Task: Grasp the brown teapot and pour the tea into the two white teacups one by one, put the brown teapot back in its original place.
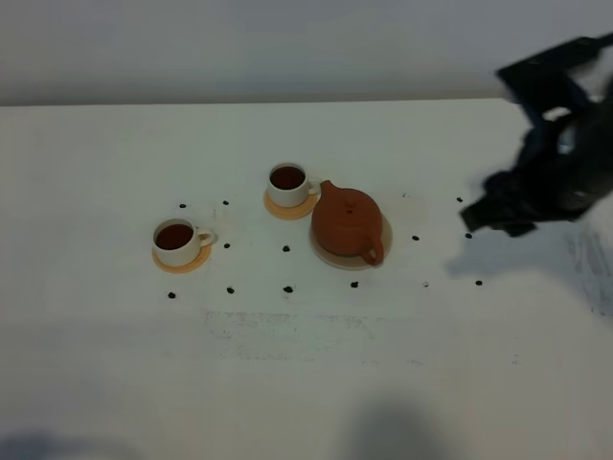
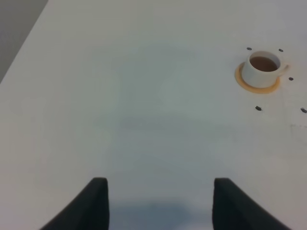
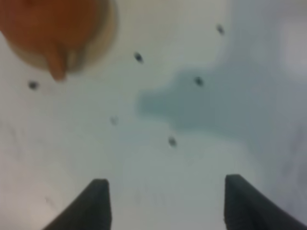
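The brown teapot [image 1: 347, 223] sits upright on the beige disc [image 1: 328, 255] at the table's middle, with its handle toward the front. It shows blurred in the right wrist view [image 3: 48, 24], on the disc [image 3: 106, 38]. Two white teacups hold dark tea, each on an orange-tan coaster: one [image 1: 287, 182] just left of the teapot, the other [image 1: 177, 239] further left, which also shows in the left wrist view [image 2: 260, 68]. My right gripper [image 1: 471, 218] [image 3: 166, 178] is open and empty, raised to the right of the teapot. My left gripper [image 2: 159, 181] is open and empty over bare table.
Several small dark specks [image 1: 287, 288] lie scattered on the white table [image 1: 306, 383] around the cups and teapot. The right arm [image 1: 551, 144] casts a shadow on the table's right side. The table's left edge shows in the left wrist view [image 2: 24, 38].
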`<action>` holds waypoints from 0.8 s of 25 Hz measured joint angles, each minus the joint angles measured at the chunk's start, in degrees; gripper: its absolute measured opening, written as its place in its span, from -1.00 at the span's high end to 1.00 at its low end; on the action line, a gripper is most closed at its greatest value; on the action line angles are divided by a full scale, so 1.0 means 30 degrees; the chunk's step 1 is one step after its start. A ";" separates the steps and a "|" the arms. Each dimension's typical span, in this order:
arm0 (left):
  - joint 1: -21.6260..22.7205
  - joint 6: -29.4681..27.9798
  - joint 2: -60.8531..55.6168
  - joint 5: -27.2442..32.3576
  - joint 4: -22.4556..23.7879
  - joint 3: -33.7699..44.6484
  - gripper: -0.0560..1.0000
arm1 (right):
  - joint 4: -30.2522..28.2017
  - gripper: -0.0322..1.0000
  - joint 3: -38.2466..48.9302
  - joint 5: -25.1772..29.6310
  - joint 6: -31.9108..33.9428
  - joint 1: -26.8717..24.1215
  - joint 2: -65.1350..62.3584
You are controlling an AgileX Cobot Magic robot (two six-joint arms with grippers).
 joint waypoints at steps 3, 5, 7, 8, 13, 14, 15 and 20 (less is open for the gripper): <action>0.0000 0.0000 0.0000 0.0000 0.0000 0.0000 -0.05 | 0.0078 0.01 0.1732 0.0847 0.0244 -0.0520 -0.2877; 0.0000 0.0000 0.0000 0.0000 0.0000 0.0000 -0.05 | 0.0166 0.03 0.2745 0.1573 0.0524 -0.0693 -0.4938; 0.0000 0.0000 0.0000 0.0000 0.0000 0.0000 -0.05 | 0.0296 0.06 0.3738 0.2339 0.0788 -0.0754 -0.6795; 0.0000 0.0000 0.0000 0.0000 0.0000 0.0000 -0.05 | 0.0365 0.07 0.4140 0.2713 0.0882 -0.0754 -0.7811; 0.0000 0.0000 0.0000 0.0000 0.0000 0.0000 -0.05 | 0.0782 0.14 0.6624 0.3326 0.1061 -0.0754 -1.2394; 0.0000 0.0000 0.0000 0.0000 0.0000 0.0000 -0.05 | 0.0918 0.15 0.7157 0.3326 0.1076 -0.0754 -1.3100; 0.0000 0.0000 0.0000 0.0000 0.0000 0.0000 -0.05 | 0.0984 0.16 0.7584 0.3342 0.1076 -0.0754 -1.3909; 0.0000 0.0000 0.0000 0.0000 0.0000 0.0000 -0.05 | 0.1222 0.22 0.9723 0.3441 0.1057 -0.0754 -1.6978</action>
